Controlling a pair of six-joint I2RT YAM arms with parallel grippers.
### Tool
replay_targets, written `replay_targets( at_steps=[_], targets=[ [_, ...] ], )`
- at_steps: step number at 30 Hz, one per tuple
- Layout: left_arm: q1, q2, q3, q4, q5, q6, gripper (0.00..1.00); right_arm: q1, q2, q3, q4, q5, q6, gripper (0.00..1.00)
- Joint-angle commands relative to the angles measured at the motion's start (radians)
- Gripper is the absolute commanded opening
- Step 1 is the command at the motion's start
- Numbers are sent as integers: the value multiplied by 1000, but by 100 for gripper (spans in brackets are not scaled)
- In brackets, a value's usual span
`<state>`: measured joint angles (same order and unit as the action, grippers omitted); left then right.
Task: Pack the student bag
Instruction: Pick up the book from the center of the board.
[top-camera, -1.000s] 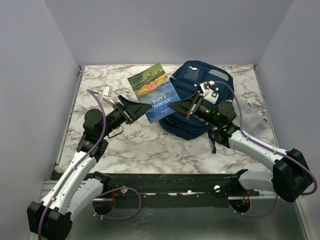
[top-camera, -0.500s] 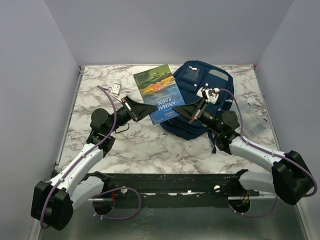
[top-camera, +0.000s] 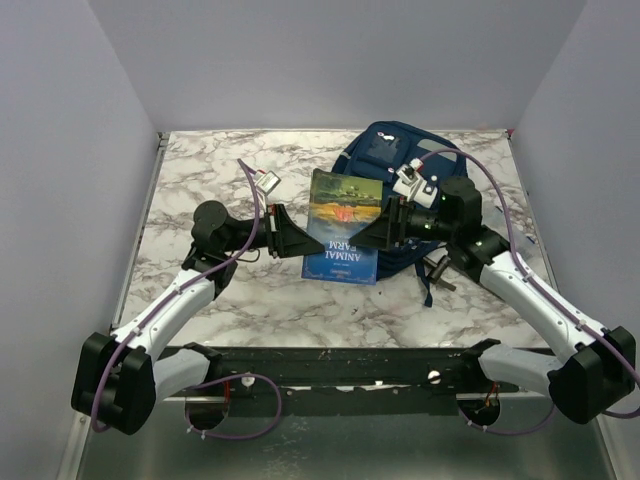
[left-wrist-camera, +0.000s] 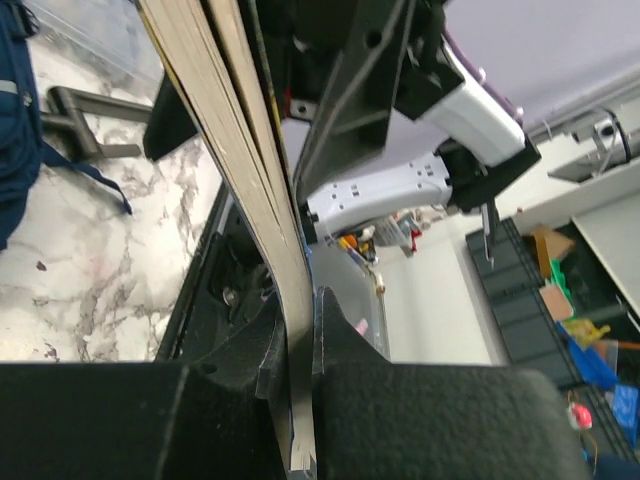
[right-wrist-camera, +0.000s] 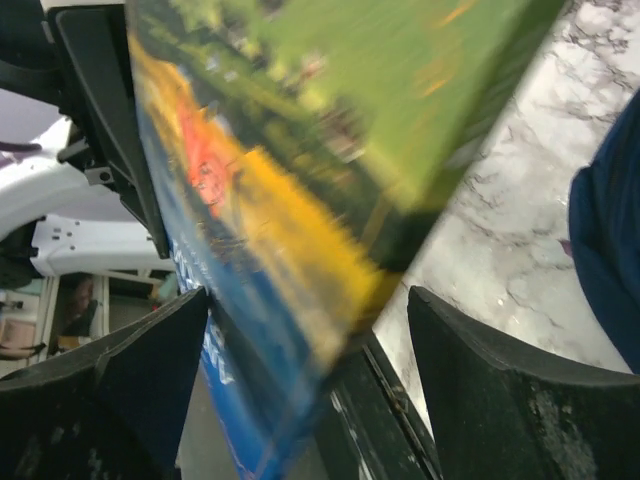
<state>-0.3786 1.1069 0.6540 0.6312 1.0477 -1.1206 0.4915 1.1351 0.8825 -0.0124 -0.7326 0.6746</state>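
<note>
Above the middle of the counter (top-camera: 220, 310) a book (top-camera: 345, 225) hangs between the two arms. It stands in front of the student bag (top-camera: 375, 150) and hides the near left part of it in the top view. The student bag lies at the far right of the counter, behind the book and partly under the right arm.

The left end effector (top-camera: 298, 238) is closed tight on the left edge of the book. In the left wrist view its black fingers (left-wrist-camera: 420, 420) press the cover and pages between them. The right end effector (top-camera: 378, 230) is at the opposite edge with its fingers (right-wrist-camera: 480, 390) spread wide, one on each side of the book. A gap shows on one side, so it has no hold.

Just beside the bag, on the near right, a dark strap (top-camera: 428, 285) lies toward the arms, and a dark grey bar (top-camera: 441, 272) lies next to it. A clear plastic piece (left-wrist-camera: 95, 45) is near them. A purple cable (top-camera: 250, 185) loops over the left arm.

The counter is smooth, white with grey marble veins. The bag is soft navy fabric with a rounded top. The book has a glossy cover in green, orange and blue with white letters, and its cream page block bends slightly. The fingers are matt black wedges
</note>
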Motion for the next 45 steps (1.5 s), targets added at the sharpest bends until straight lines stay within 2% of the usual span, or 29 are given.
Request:
replay_targets(
  at_steps=[1,6,8,11,17,19,21,22,23,27,29,30,33,36,38,41,45],
  targets=[
    [6,-50,32,77,169,38,0,-76,14,50,-159,-227,-136,83],
    [6,-40,35,78,269,24,0,-95,27,91,-91,-359,-92,82],
    [6,-44,33,78,296,24,0,-96,34,98,-68,-405,-63,78],
    [6,-49,42,78,334,29,0,-97,23,64,73,-450,39,71],
    [6,-40,59,77,347,26,0,-97,5,4,251,-474,188,43],
    [6,-44,62,78,336,23,0,-98,-3,-20,321,-443,255,27],
    [6,-40,65,78,320,10,0,-98,-2,-32,354,-428,296,6],
    [6,-35,70,79,311,-1,9,-98,-5,-44,380,-410,324,0],
    [9,-36,76,78,300,-14,19,-98,-13,-60,416,-373,364,0],
    [40,-78,88,44,203,-50,77,-100,-29,-83,453,-272,436,0],
    [59,-103,110,-29,159,-33,95,-107,-41,-102,488,-213,484,0],
    [74,-118,126,-106,127,-5,98,-114,-47,-114,511,-184,518,0],
    [125,-185,154,-310,23,92,98,-131,-62,-146,581,-105,609,0],
    [169,-255,167,-524,-144,160,98,-132,-77,-178,676,-7,690,0],
    [173,-290,154,-588,-239,158,98,-133,-73,-191,735,45,739,0],
    [167,-286,136,-586,-282,96,98,-131,-46,-203,848,99,794,0],
    [105,-272,110,-428,-272,-1,99,-131,-12,-212,955,171,842,0]
  ],
)
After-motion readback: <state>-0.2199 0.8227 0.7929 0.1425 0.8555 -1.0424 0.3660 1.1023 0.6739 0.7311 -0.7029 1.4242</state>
